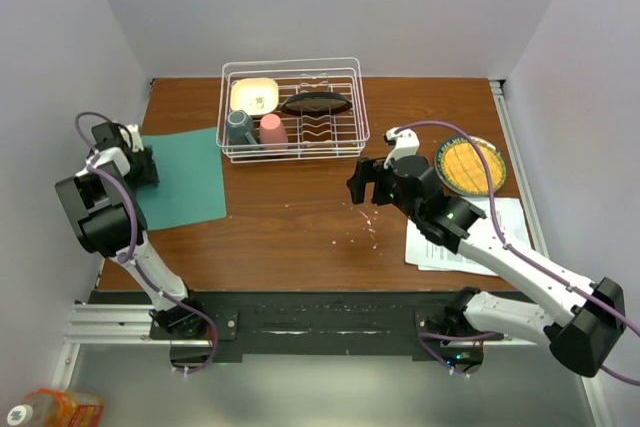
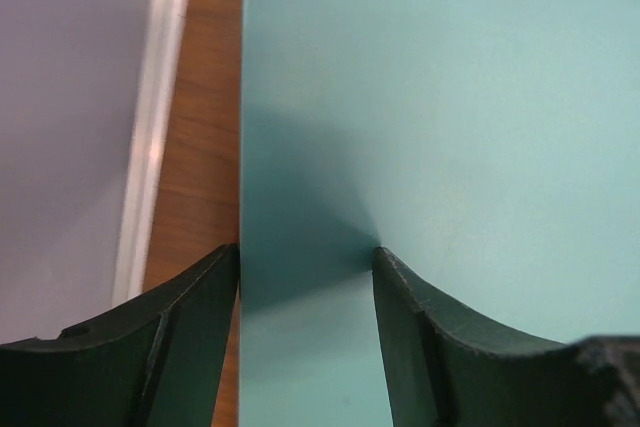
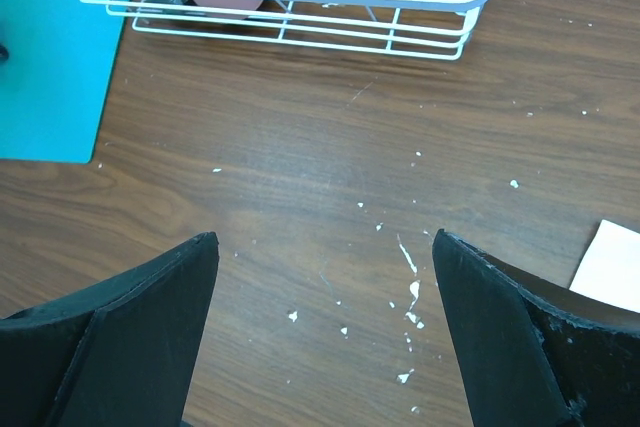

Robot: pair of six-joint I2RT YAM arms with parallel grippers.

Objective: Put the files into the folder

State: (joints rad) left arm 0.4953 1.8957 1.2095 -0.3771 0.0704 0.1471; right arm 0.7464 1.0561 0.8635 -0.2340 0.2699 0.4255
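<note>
The folder lies flat and closed at the left of the table, a plain teal sheet with sharp corners, its left edge close to the table's left edge. The left gripper sits low over that edge with its fingers partly apart and nothing pinched between them. Only the left wrist view shows this: one finger is over the bare wood, and the other appears to touch the folder's surface. At the far middle is a white wire dish rack holding a grey-blue cup and a pink cup. The right gripper hangs wide open and empty over wood flecked with white crumbs (visible from above too). The papers lie at the near right, partly under the right arm, white with dense print. The right wrist view catches only one blank-looking corner. A yellow plate sits just beyond them.
</note>
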